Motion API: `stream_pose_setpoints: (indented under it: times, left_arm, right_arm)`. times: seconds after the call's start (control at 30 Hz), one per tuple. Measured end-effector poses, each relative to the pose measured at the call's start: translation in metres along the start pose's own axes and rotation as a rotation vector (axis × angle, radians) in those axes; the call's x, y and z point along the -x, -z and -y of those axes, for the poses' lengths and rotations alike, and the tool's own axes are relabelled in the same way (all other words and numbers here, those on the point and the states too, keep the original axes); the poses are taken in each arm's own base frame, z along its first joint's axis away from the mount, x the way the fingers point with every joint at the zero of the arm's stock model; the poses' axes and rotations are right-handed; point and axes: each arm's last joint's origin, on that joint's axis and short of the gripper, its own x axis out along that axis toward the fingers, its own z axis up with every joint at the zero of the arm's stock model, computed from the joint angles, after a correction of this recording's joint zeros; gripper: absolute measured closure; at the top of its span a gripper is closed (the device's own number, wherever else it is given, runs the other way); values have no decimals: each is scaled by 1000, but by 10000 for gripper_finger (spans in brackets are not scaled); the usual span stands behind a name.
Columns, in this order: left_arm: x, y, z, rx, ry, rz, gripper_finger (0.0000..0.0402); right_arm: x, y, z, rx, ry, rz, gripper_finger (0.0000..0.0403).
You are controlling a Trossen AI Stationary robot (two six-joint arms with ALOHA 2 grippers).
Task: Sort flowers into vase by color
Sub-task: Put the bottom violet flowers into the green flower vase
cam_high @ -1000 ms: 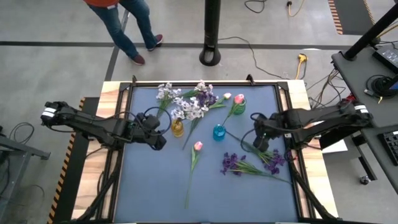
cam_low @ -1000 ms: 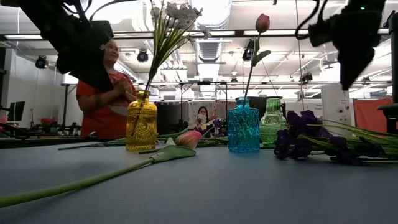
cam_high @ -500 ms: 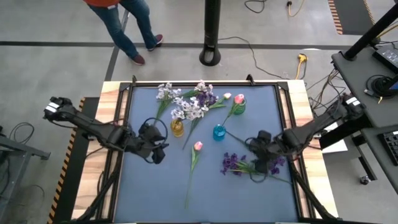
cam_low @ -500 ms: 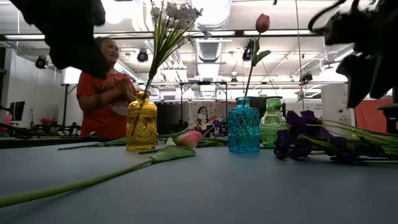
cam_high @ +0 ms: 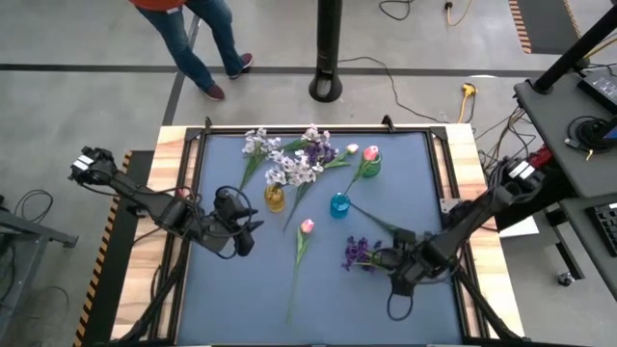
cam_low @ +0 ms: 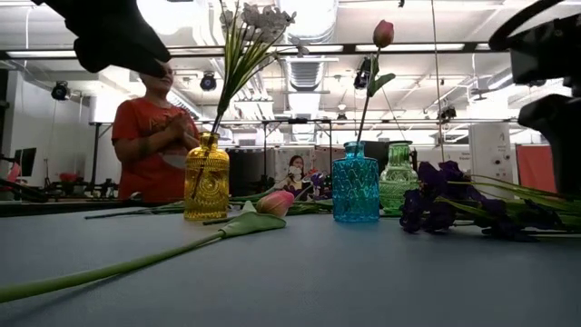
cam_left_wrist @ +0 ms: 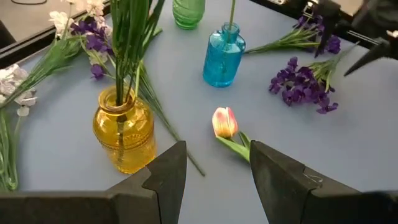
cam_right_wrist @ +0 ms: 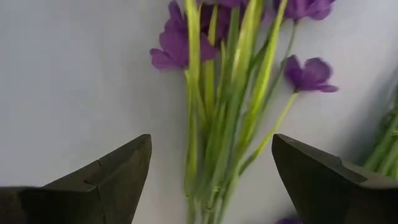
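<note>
My right gripper (cam_right_wrist: 211, 186) is open, pointing down over the dark purple spray (cam_high: 360, 253), with one finger on each side of its green stems (cam_right_wrist: 217, 143) and touching none of them. The spray lies flat on the mat. My left gripper (cam_left_wrist: 217, 180) is open and hovers near the yellow vase (cam_high: 275, 200), which holds white blossoms (cam_low: 259, 18). A pink tulip (cam_high: 307, 226) lies on the mat, its stem running toward the near edge. The blue vase (cam_high: 339, 204) stands beside it. The blue vase holds a pink tulip (cam_low: 383, 34).
Loose white and purple sprays (cam_high: 308, 145) and another tulip (cam_high: 353, 148) lie along the far edge of the blue mat. The near half of the mat (cam_high: 241, 308) holds the tulip stem and the dark purple spray. A person (cam_low: 150, 136) stands beyond the table.
My right gripper has travelled from beside the blue vase toward the table's near edge and come down over the stems of the purple spray, its fingers pointing down. My left gripper has drifted a little toward the near edge. The flowers have not moved.
</note>
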Motion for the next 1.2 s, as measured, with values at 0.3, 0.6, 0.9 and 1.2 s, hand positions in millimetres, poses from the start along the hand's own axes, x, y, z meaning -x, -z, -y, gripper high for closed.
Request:
stream_pose_setpoints:
  times: [0.3,0.6,0.9,1.2]
  left_arm:
    - [0,-3,4,42,29,31,241]
    - [-2,-6,8,32,20,81,242]
    - [11,-31,15,-23,-21,198,242]
    - [15,-39,19,-98,-23,213,242]
  right_arm:
    - [-22,5,-4,-7,70,-95,81]
    - [-18,5,-2,-6,66,-92,216]
    - [-18,5,-3,-10,45,-97,358]
    - [-12,1,-5,-47,25,-90,379]
